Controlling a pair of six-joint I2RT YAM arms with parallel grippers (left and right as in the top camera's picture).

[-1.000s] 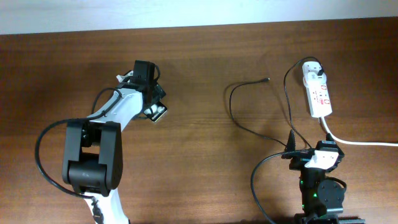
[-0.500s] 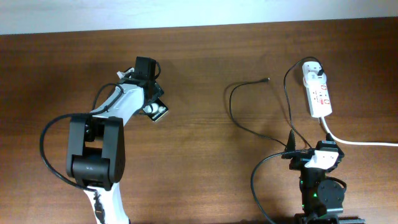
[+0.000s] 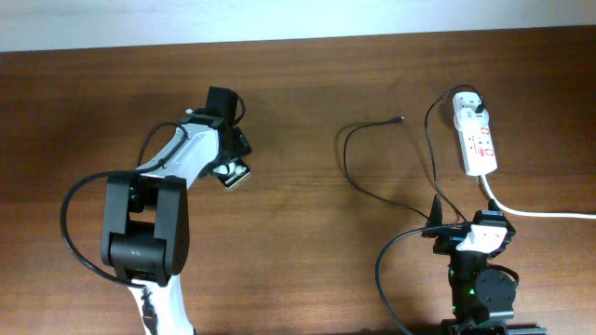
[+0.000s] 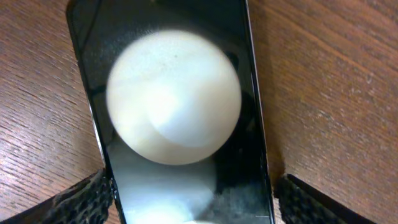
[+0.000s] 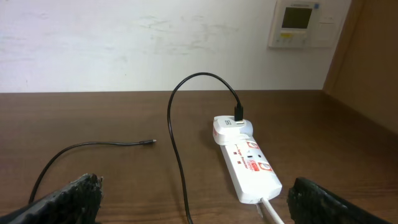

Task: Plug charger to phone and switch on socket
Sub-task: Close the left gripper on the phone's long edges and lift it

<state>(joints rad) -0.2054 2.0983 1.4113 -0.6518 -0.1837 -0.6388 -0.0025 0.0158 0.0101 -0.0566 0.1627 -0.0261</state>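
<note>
The phone [image 3: 236, 175] lies flat on the wooden table, left of centre. It fills the left wrist view [image 4: 174, 93], glossy black with a big white round reflection. My left gripper [image 3: 227, 164] is down over it, a finger against each long edge [image 4: 193, 202], shut on it. The charger [image 3: 348, 156] is a thin black cable looping across the table, its free tip [image 3: 400, 118] pointing right. It is plugged into the white plug [image 5: 231, 129] at the far end of the socket [image 3: 476, 140]. My right gripper [image 3: 475, 234] is open and empty near the front edge [image 5: 193, 202].
The socket's thick white cord [image 3: 545, 213] runs off to the right edge, passing just behind my right gripper. A white wall with a thermostat panel [image 5: 298, 22] stands behind the table. The charger's loop [image 5: 174, 118] lies between my right gripper and the socket [image 5: 249, 163].
My left gripper has turned and shifted slightly toward the front, and the phone has moved with it. The right arm, charger and socket have not moved.
</note>
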